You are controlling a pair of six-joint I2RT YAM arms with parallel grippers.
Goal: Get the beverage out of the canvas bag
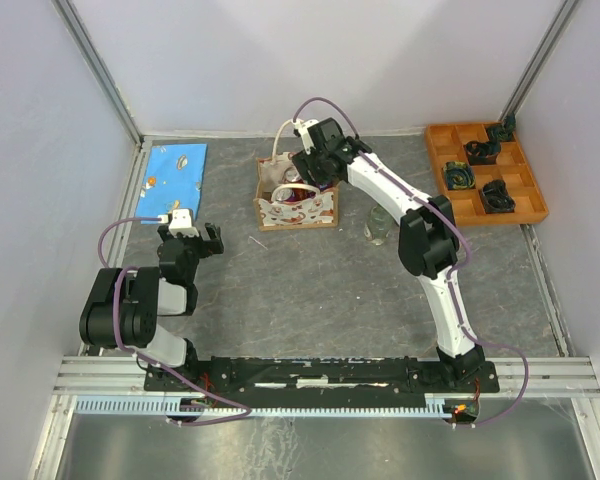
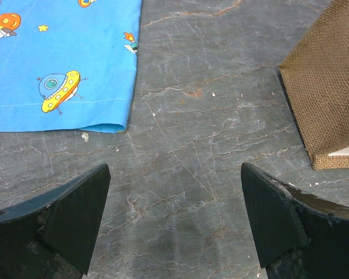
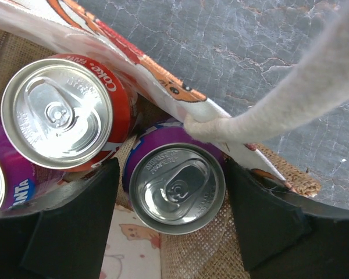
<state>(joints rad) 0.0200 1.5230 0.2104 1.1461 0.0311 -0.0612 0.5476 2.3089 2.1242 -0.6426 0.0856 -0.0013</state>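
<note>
The canvas bag point(image 1: 296, 210) stands at mid-table, its burlap side point(image 2: 328, 75) at the right edge of the left wrist view. Inside it, a purple beverage can point(image 3: 177, 186) stands upright beside a red Coke can point(image 3: 57, 109) and another purple can point(image 3: 11, 180). My right gripper point(image 3: 171, 168) reaches down into the bag point(image 3: 209, 256), open, with one finger on each side of the purple can. A thin gap shows at the left finger. The cream handle point(image 3: 279, 99) crosses just above the can. My left gripper point(image 2: 174, 168) hovers open over bare table, left of the bag.
A blue cartoon-print cloth point(image 1: 175, 170) lies at the back left, and its corner point(image 2: 58, 58) shows ahead of the left gripper. An orange compartment tray point(image 1: 485, 172) with dark parts sits at the back right. A small clear object point(image 1: 377, 228) stands right of the bag.
</note>
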